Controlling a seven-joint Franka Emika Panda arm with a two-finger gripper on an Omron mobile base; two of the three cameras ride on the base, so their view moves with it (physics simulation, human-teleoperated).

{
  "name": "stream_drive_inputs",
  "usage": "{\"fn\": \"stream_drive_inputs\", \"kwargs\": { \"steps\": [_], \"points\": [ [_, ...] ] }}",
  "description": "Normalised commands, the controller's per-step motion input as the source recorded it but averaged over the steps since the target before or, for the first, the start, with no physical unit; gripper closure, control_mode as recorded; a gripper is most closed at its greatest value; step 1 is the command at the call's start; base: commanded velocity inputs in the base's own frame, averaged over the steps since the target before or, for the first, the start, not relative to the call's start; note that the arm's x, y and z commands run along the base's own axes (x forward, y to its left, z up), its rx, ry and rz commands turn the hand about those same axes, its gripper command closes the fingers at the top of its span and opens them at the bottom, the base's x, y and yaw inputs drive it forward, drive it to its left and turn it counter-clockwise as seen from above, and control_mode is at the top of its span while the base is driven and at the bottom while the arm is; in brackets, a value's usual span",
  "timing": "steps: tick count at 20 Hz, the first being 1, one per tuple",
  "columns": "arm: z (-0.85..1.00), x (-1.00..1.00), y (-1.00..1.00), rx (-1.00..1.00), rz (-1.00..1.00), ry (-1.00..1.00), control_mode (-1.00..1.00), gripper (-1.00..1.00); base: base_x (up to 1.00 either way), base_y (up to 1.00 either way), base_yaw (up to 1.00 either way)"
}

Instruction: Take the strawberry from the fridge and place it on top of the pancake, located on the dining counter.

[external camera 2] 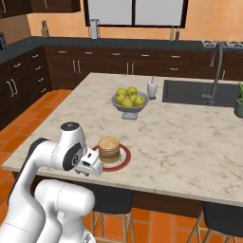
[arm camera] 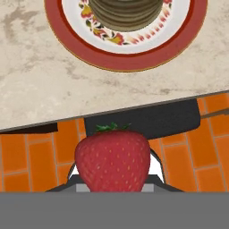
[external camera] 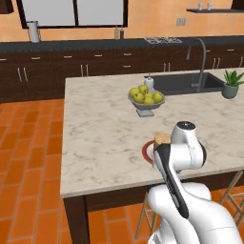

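The strawberry (arm camera: 112, 159) is red with a green top and sits pinched in my gripper (arm camera: 114, 181), which is shut on it. In the hand view it hangs over the floor, just outside the front edge of the dining counter (arm camera: 40, 89). The pancake (arm camera: 125, 11) stack lies beyond that edge on its red-rimmed white plate (arm camera: 125, 60). From the right base view my hand (external camera 2: 89, 166) is at the counter's (external camera 2: 190, 142) front edge, beside the pancake (external camera 2: 109, 148). In the left base view my arm hides most of the pancake (external camera: 162, 139). The fridge is out of view.
A bowl of yellow-green fruit (external camera 2: 129, 100) stands mid-counter, with a soap dispenser (external camera 2: 152, 88) and the inset sink (external camera 2: 190, 92) behind it. A potted plant (external camera: 232, 83) is at the far right. A dark stool seat (arm camera: 143, 118) sits under the counter edge, over orange floor tiles.
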Motion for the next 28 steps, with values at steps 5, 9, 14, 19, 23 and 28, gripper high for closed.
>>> {"fn": "stream_drive_inputs", "kwargs": {
  "steps": [5,9,14,19,23,28],
  "points": [
    [0.00,0.00,0.00,0.00,0.00,0.00,1.00,1.00,0.30,0.06,0.00],
    [0.00,0.00,0.00,0.00,0.00,0.00,1.00,1.00,0.01,0.00,0.00],
    [0.66,0.34,-0.01,0.00,-0.02,-0.04,-1.00,1.00,0.00,0.00,0.00],
    [0.98,0.60,-0.12,-0.01,0.00,-0.03,-1.00,1.00,0.00,0.00,0.00],
    [0.73,0.88,-0.27,0.00,0.00,0.00,-1.00,1.00,0.00,0.00,0.00],
    [-0.02,0.99,-0.32,0.02,0.00,0.01,-1.00,1.00,0.00,0.00,0.00]
  ]
}}
